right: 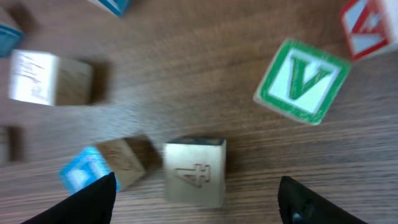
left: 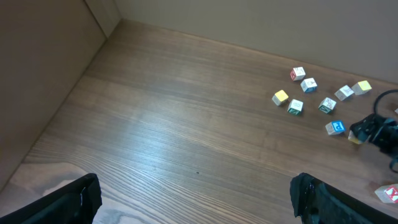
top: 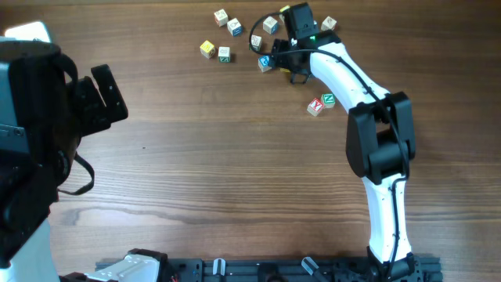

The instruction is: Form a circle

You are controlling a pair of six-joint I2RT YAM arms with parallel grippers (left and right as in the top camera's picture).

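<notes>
Circle (top: pixel 235 27) is not closed: you have its letter cubes lying loose at the far side of the table (top: pixel 196 157), about mid-width, several apart from one another. Your right gripper (right: pixel 196 183) is at the right end of that group, jaws wide, straddling a pale cube (right: pixel 194 155) with a gap on either side; nothing is gripped. A blue cube (right: pixel 81 171) lies near it on the left. A green cube (top: pixel 328 99) and a red cube (top: pixel 315 106) sit together, nearer, apart from the group. Your left gripper (left: pixel 193 205) hangs at the left, fully spread and empty.
</notes>
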